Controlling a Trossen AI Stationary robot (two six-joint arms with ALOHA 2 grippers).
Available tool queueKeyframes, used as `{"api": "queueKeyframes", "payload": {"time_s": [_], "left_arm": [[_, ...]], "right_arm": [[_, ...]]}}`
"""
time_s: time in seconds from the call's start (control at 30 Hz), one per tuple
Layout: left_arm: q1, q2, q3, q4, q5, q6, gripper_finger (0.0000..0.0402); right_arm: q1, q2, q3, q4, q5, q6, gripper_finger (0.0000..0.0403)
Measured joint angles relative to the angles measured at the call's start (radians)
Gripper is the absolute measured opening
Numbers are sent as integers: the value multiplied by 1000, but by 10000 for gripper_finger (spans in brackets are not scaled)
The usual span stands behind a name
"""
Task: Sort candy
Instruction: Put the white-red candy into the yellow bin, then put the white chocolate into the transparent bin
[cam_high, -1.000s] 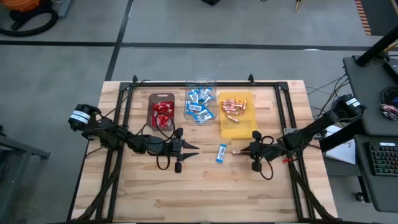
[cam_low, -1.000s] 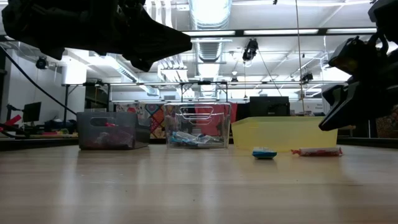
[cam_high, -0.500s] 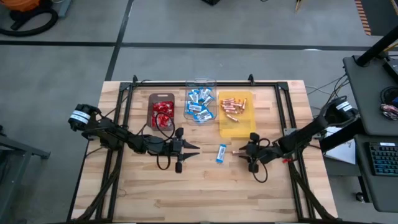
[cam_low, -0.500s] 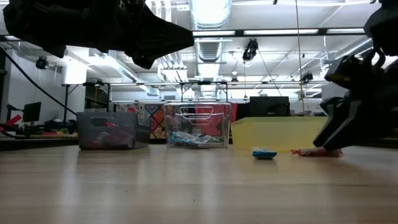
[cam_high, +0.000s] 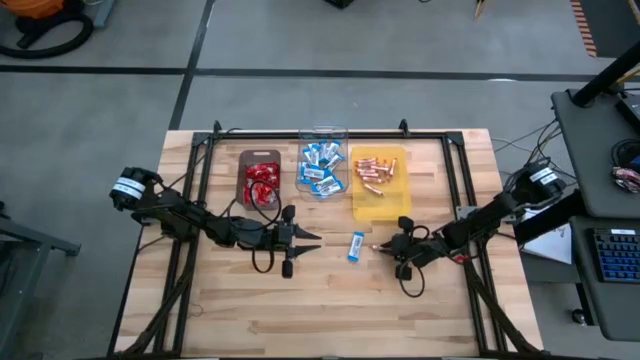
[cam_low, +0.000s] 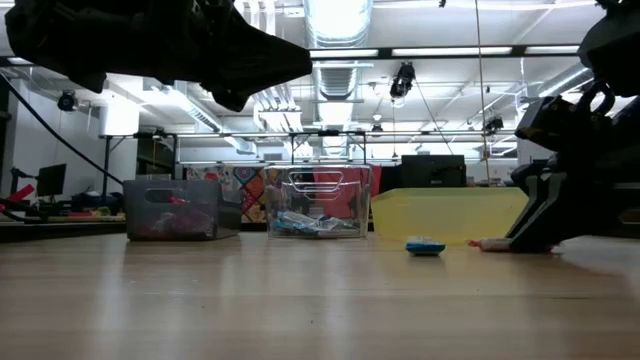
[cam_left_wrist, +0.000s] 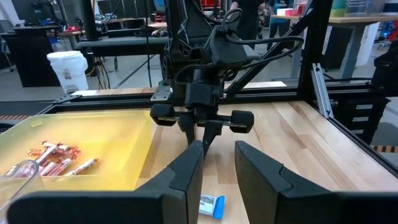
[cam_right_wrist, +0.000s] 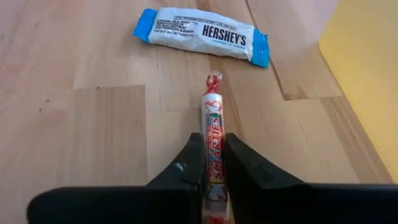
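Observation:
A pinkish-copper candy stick (cam_right_wrist: 211, 121) lies on the wood near the table's middle, also visible in the low view (cam_low: 492, 244). My right gripper (cam_right_wrist: 211, 160) is down at the table, shut on the stick's right end (cam_high: 386, 246). A blue-and-white bar (cam_high: 356, 246) lies flat just left of the stick (cam_right_wrist: 202, 34). My left gripper (cam_left_wrist: 217, 152) is open and hovers above the table (cam_high: 308, 237), left of the bar, touching nothing. Red packets fill the dark tray (cam_high: 262, 182), blue bars the clear tray (cam_high: 322, 168), and sticks the yellow tray (cam_high: 378, 172). My right gripper pinches the candy stick between its two fingers (cam_right_wrist: 189, 158) at the stick's end nearest the table's right edge (cam_right_wrist: 211, 146). The fingers slant down from the right and lie along the stick. The stick lies flat on the wood, its twisted far end (cam_right_wrist: 213, 79) pointing at the bar.
The three trays stand side by side along the table's far side; the yellow tray's wall (cam_right_wrist: 367, 74) is close beside the stick. A black frame rail (cam_high: 460, 190) runs round the work area. Bare wood stretches toward the near edge (cam_high: 340, 310).
My right gripper has moved down onto the table and a little toward the left edge, coming over the candy stick's right end. The stick, the bar and my left arm have stayed where they were.

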Motion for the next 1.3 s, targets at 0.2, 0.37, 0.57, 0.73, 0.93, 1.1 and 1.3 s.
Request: {"api": "queueKeyframes", "payload": {"time_s": [0.2, 0.37, 0.57, 0.73, 0.93, 1.1, 1.3], "left_arm": [[0, 0, 0, -1, 0, -3, 78], [0, 0, 0, 4, 0, -6, 78], [0, 0, 0, 5, -1, -12, 78], [0, 0, 0, 9, -9, -12, 78], [0, 0, 0, 9, -12, -53, 78], [0, 0, 0, 8, -11, -115, 78], [0, 0, 0, 6, -11, -183, 78]], "right_arm": [[2, -11, 9, -11, -7, 1, 31], [2, -72, 33, -47, -38, -2, 31], [0, -175, 139, -233, -27, -22, 31], [-49, -257, 288, -467, 141, -40, 31], [-245, -305, 457, -813, 299, 114, 31], [-465, -301, 492, -900, 263, 222, 61], [-657, -276, 487, -900, 60, 199, 165]]}}
